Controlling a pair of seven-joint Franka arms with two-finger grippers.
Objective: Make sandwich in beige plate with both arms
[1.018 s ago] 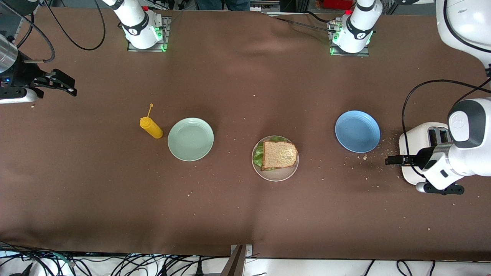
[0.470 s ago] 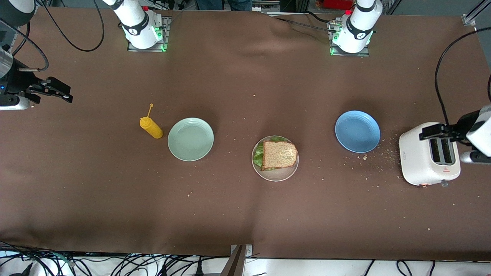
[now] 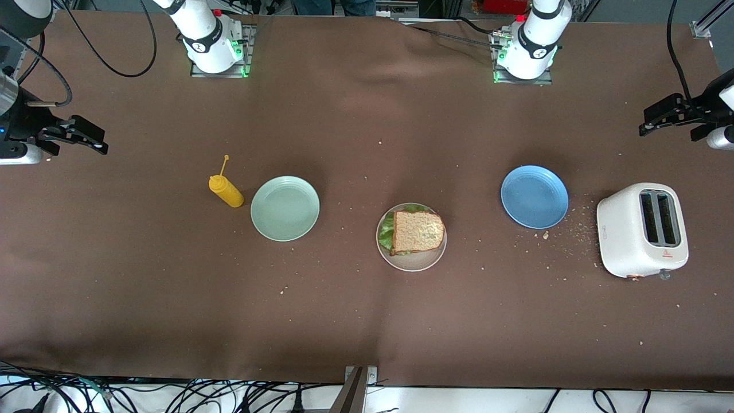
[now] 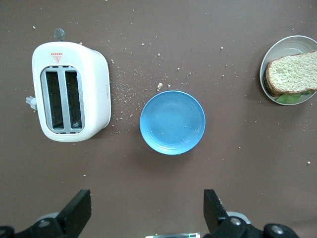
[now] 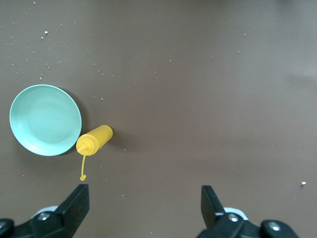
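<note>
Left claw (image 3: 659, 117) and right claw (image 3: 86, 135) hang apart, empty, at the surface's ends; the sandwich (image 3: 418, 231) sits on the beige plate (image 3: 411, 263) midway between them.

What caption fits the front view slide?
Finished sandwich on beige plate; left pincer and right pincer open.

The sandwich (image 3: 417, 232) lies flat on the beige plate (image 3: 411, 262), its speckled tan top slice squarish with darker crust, ruffled green lettuce peeking out along one edge. The plate sits mid-table, well apart from both raised, wide-open grippers: left gripper (image 3: 668, 117), right gripper (image 3: 80, 135).
</note>
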